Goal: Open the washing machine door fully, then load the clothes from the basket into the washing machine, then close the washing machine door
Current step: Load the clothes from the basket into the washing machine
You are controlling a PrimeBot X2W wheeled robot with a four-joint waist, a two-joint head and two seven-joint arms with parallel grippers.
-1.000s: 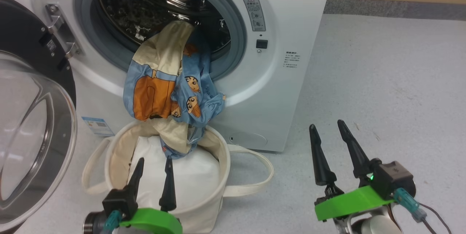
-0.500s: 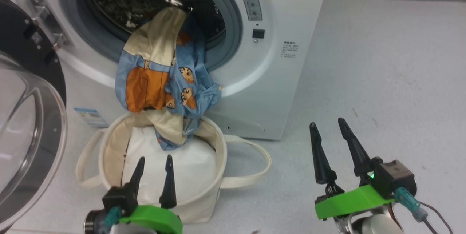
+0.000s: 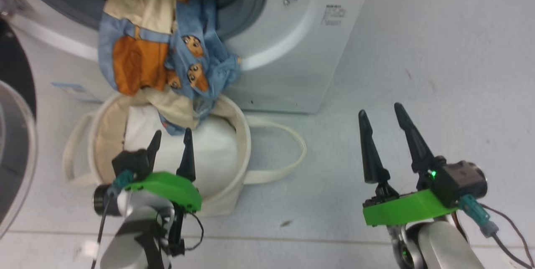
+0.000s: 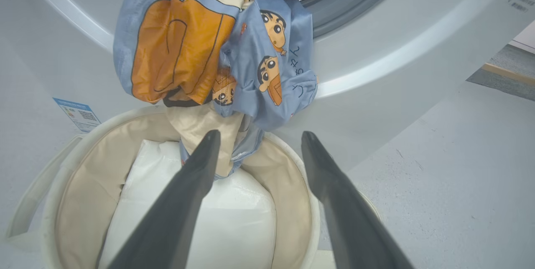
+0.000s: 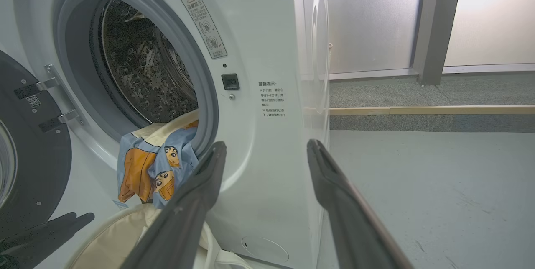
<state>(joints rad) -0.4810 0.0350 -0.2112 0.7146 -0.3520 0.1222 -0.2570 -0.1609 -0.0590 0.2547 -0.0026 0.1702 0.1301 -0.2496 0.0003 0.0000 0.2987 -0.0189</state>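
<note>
Left claw (image 3: 172, 131) and right claw (image 3: 379, 108) gape empty; best pinch the clothes' (image 3: 138, 51) tail inside the basket (image 3: 106, 139), then feed it deep into the washing machine (image 3: 292, 51).

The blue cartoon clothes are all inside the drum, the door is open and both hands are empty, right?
Not all inside: the clothes hang from the washing machine down into the basket, per the left wrist view. Door open, left hand and right hand empty.
</note>
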